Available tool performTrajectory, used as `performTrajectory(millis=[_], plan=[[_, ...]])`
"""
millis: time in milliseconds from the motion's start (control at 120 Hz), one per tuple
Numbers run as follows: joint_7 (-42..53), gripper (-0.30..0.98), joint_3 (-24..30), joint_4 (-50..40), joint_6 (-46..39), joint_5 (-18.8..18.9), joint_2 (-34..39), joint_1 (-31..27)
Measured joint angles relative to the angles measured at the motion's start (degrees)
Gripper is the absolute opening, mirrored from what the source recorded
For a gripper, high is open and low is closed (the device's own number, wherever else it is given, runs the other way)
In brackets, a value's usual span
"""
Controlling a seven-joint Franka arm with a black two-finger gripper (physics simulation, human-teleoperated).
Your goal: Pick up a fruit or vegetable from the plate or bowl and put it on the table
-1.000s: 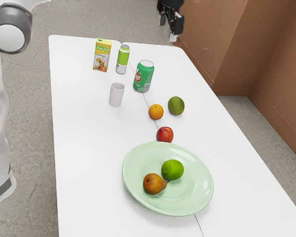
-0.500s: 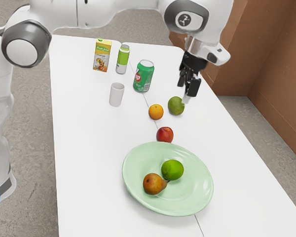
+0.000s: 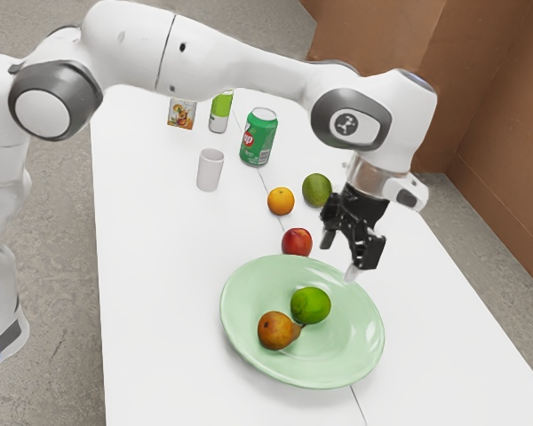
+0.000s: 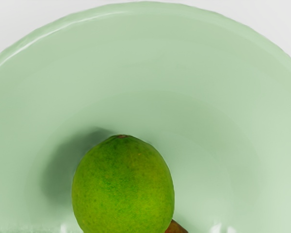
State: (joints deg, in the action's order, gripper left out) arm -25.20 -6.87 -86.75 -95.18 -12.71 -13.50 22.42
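Over the round pale-green plate [image 3: 249, 293]: one black two-finger pincer [image 3: 349, 248], spread, newly swung in and lowered, bringing the glossy green lime [image 3: 311, 305] seemingly near picking.

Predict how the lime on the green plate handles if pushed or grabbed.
The lime looks nearly round, so it would probably roll if pushed, though the pear beside it may block one direction. Its smooth-looking skin might slip in an off-centre grip. Plump and undented where visible, it is likely firm.
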Motion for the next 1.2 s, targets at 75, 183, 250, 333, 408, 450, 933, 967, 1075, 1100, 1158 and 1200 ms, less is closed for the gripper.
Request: performTrajectory(millis=[75, 183, 250, 333, 408, 450, 933, 967, 1075, 1100, 1158, 1200], plan=[[-5.44, 0.69, -0.05, -1.74, -3.33, -1.54, -0.1, -0.29], [-12.09, 0.69, 0.04, -2.28, -6.64, -2.33, -0.29, -0.31], [-15.62, 0.69, 0.2, -5.12, -7.92, -1.21, 1.38, 1.75], [-19.57, 0.68, 0.14, -11.02, -8.68, 1.59, 5.66, 4.49], [-22.53, 0.69, 0.01, -12.52, -8.75, 6.16, 6.81, 4.73], [-23.92, 0.69, -0.07, -12.77, -9.08, 8.48, 6.87, 4.43], [-33.68, 0.69, 0.23, -12.52, -16.05, 8.43, 5.35, 2.8], [-34.09, 0.69, 0.21, -13.06, -16.21, 8.14, 5.28, 2.77], [-35.52, 0.69, 0.19, -14.17, -16.04, 6.86, 5.44, 2.63], [-35.88, 0.69, 0.19, -14.42, -15.83, 6.52, 5.54, 2.7], [-36.67, 0.69, 0.24, -14.9, -15.38, 5.92, 5.89, 2.87], [-37.18, 0.69, 0.28, -15.13, -15.04, 5.63, 6.25, 3.02]])
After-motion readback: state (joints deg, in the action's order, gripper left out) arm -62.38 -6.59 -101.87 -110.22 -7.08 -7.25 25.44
